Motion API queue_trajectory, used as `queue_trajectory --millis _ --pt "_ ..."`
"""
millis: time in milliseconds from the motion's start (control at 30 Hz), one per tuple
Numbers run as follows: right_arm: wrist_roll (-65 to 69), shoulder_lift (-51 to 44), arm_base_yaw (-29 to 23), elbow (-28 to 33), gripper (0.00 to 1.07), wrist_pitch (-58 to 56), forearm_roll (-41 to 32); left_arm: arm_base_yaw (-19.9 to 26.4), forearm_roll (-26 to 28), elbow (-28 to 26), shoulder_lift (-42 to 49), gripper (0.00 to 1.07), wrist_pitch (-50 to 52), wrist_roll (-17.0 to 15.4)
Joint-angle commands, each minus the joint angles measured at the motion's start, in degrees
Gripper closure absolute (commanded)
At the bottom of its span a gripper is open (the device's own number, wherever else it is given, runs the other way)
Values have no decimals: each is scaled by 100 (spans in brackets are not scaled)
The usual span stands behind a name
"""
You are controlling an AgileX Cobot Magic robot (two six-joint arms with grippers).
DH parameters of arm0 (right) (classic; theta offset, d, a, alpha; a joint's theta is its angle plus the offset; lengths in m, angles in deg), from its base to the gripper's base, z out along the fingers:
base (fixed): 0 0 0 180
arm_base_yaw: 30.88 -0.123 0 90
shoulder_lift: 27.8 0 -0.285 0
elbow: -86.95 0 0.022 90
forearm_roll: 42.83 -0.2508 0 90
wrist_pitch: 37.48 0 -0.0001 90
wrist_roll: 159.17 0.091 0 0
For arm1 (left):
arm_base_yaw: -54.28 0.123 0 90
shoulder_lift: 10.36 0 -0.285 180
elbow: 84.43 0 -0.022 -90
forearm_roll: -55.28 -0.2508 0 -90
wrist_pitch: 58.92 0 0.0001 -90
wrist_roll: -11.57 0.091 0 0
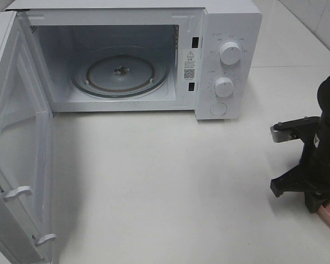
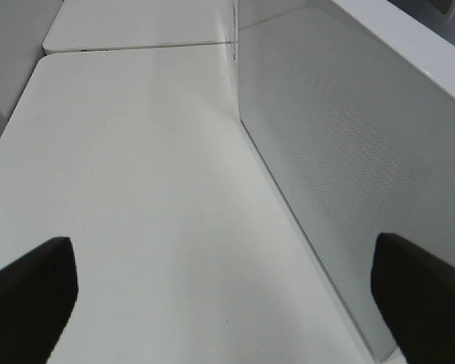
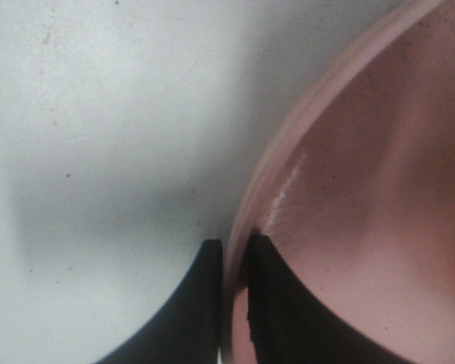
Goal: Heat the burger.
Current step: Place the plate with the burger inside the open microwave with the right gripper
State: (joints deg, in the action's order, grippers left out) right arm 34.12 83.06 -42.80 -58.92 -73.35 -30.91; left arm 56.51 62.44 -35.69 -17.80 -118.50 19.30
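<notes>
Pinching the round pink plate (image 3: 364, 189) by its rim with the black right gripper (image 3: 235, 246) at the white tabletop's (image 1: 154, 192) right edge; holding the left gripper (image 2: 224, 254) with jaws spread. Not seeing the burger, presumably on that plate; aiming for a firm, level lift.

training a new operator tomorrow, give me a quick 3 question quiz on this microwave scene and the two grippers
1. True or false: the microwave door stands open.
2. The right gripper is shut on the rim of: A) a pink plate B) a mug C) a spoon.
3. Fill in: the left gripper has its jaws ____.
Key: 1 true; 2 A; 3 open.
</notes>
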Motion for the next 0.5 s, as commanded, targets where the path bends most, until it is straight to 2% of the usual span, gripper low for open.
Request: queue_trajectory --millis 33,267,333,500 --pt "-69 29 0 57 107 -80 23 11 23 17 115 9 23 -6" --pt "464 -80 -275 57 107 -252 550 11 23 17 115 9 23 -6" --pt "1169 -86 -447 57 107 -544 1175 11 23 17 115 9 23 -6" --pt "1679 -138 -705 57 107 -768 1702 11 23 17 115 9 23 -6"
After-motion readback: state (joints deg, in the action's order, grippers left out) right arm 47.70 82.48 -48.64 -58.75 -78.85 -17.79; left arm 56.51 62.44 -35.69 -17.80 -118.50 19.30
